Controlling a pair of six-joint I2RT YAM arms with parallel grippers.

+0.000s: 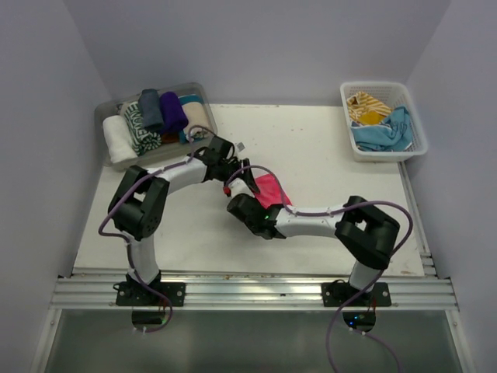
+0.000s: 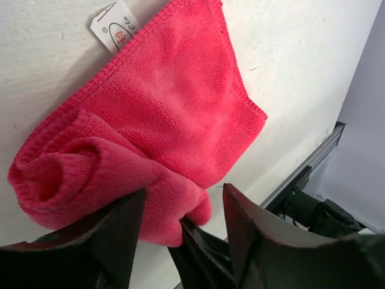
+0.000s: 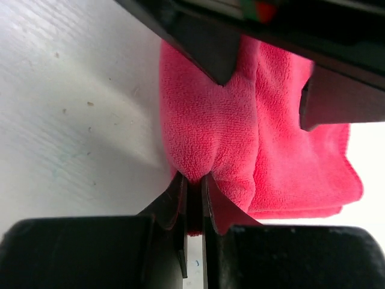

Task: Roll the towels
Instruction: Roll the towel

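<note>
Right claw [image 3: 194, 179] tight on pink towel [image 3: 207, 129]

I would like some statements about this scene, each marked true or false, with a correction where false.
1. The right gripper pinches the pink towel. True.
2. The pink towel lies fully flat. False: one end is rolled up.
3. The white basket is empty. False: it holds a yellow striped towel and a light blue towel.
4. The clear tray holds rolled towels. True.
5. The left gripper is shut tight. False: its jaws stand apart.
</note>
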